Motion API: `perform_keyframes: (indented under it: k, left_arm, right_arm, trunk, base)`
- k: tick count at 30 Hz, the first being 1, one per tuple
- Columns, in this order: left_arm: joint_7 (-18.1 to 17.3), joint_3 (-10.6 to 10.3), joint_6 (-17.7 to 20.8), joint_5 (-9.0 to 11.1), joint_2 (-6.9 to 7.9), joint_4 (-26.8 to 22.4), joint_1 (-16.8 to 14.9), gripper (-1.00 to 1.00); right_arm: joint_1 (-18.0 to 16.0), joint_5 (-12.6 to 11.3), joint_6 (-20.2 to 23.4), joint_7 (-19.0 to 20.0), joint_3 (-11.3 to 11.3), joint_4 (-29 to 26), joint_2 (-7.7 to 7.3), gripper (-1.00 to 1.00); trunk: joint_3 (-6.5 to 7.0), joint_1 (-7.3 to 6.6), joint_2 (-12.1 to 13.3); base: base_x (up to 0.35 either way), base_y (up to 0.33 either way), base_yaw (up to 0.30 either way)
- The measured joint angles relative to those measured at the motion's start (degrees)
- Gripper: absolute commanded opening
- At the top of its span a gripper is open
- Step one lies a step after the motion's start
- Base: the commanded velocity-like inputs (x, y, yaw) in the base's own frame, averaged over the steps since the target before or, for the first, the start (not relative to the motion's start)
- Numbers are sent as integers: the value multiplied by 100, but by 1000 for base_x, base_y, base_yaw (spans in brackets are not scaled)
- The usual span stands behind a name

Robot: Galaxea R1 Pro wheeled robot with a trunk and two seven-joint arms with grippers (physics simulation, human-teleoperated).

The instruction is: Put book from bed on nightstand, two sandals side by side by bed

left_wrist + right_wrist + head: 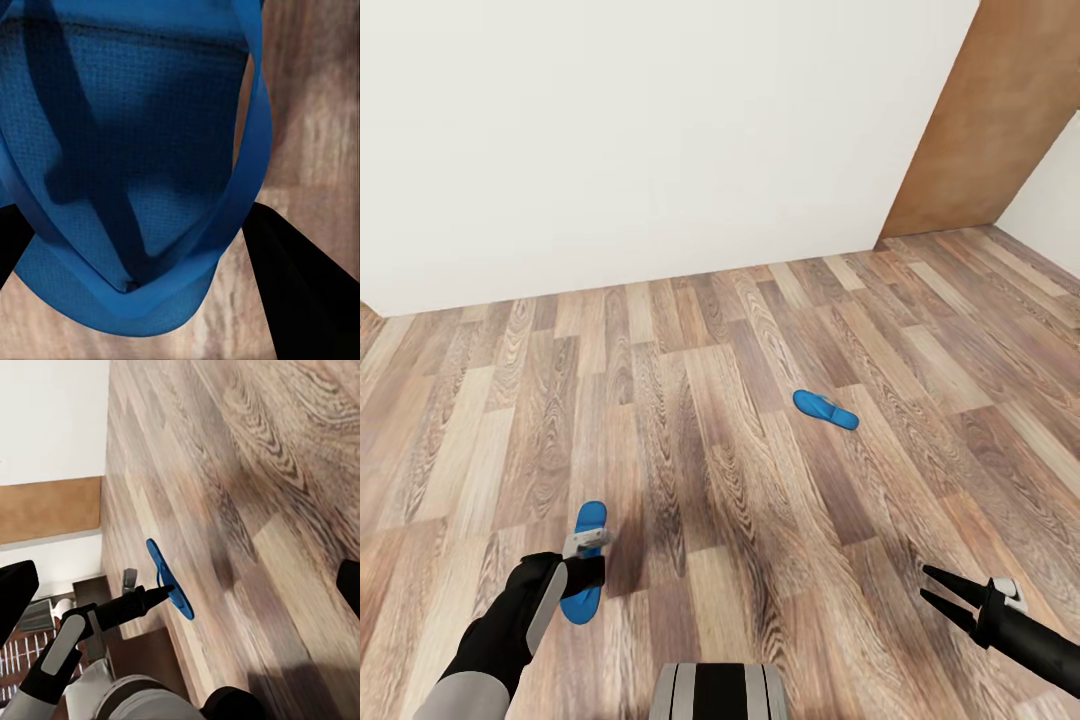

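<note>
Carrying one blue sandal (587,560) in my left gripper (586,560), lower left of the head view. Second sandal (826,409) lies flat on the wood-plank floor (710,420), right of centre, well apart from the held one.

How to run this step, as I judge it:
- Keep the carried sandal level and low. Grip looks like it sits near the middle of the sole, so tilt could let it pivot.
- Bed, nightstand and book aren't framed here; what shows is a white wall (640,130) across the top and a light-brown door (1000,110) upper right. Base needs to turn toward the bed before any placing.
- Set this one down sole-flat, leaving room beside it for the pair.
- Right arm is free for the floor sandal; approach from above and pinch at a sole edge.

Left gripper: closed onto the sandal. In the left wrist view the blue sole (135,135) and toe straps (251,172) sit right against the camera, with dark fingers (300,292) at either side of it. In the right wrist view the sandal (166,577) is seen edge-on at the tip of the left arm, clear of the floor.

Right gripper (945,592): lower right of the head view, fingers spread apart in a narrow V, nothing between them, touching nothing.
</note>
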Motion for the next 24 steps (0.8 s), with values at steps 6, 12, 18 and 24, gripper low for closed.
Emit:
perform_keyframes:
  k: [6, 12, 18, 24]
  left_arm:
    - [0, -2, 0, -1, -6, 0, 0, -100]
    - [0, -7, 0, -3, -7, 0, 0, -100]
    - [0, -8, 0, 3, -7, 0, 0, -100]
    - [0, -8, 0, 3, -7, 0, 0, -100]
  right_arm:
    - [0, -2, 0, 0, -1, 0, -4, 100]
    - [0, -2, 0, 0, -1, 5, -3, 100]
    - [0, -2, 0, 0, 4, 8, -1, 100]
    - [0, -2, 0, 0, 5, 8, -1, 100]
  trunk:
    - [133, -15, 8]
    - [266, -31, 16]
    - [399, -46, 24]
    - [532, -62, 32]
  base:
    - [0, 0, 0]
    - [0, 0, 0]
    - [0, 0, 0]
    - [0, 0, 0]
